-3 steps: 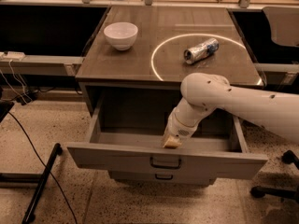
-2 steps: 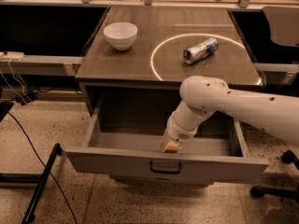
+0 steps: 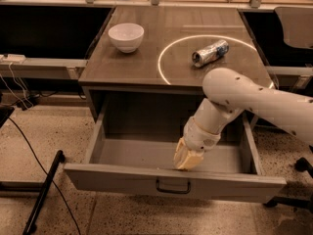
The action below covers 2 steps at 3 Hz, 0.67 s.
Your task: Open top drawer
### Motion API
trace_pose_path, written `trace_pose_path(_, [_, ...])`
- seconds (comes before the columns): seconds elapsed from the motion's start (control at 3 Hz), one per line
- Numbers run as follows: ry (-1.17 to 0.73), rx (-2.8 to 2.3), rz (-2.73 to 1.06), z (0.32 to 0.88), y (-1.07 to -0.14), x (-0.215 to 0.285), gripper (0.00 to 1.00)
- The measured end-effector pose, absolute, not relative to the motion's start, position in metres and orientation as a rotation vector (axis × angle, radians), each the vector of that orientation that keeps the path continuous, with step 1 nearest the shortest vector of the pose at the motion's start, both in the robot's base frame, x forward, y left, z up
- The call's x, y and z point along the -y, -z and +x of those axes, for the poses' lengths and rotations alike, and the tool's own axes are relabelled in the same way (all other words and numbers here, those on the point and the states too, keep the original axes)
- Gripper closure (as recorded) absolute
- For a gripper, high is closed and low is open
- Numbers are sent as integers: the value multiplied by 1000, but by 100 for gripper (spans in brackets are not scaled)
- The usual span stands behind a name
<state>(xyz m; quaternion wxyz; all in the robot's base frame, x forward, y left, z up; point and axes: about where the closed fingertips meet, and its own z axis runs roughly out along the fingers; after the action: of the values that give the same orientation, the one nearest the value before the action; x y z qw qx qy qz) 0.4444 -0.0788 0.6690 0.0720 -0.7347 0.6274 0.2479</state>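
The top drawer (image 3: 127, 180) is a wide grey drawer with a deep grey box, pulled far out from under the wooden table (image 3: 142, 67). A small dark pull handle (image 3: 172, 187) sits at the centre of its flat front. My gripper (image 3: 185, 163) hangs at the end of the white arm, inside the drawer box, right behind the front panel and just above the handle. The drawer box looks empty apart from the gripper.
A white bowl (image 3: 125, 36) and a can lying on its side (image 3: 210, 52) rest on the tabletop. A black pole and cable (image 3: 41, 195) lie on the floor at left. A chair base (image 3: 293, 199) stands at right.
The drawer has slid further out toward the camera, and the gripper has moved with it, staying behind the front panel.
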Motion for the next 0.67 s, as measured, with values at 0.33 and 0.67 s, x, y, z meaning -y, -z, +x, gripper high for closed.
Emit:
trace_pose_path(0.33, [-873,-1848,-2240,425,-673,80,100])
trace_pose_path(0.67, [-1005,-1806,-2231,409,-681,83,100])
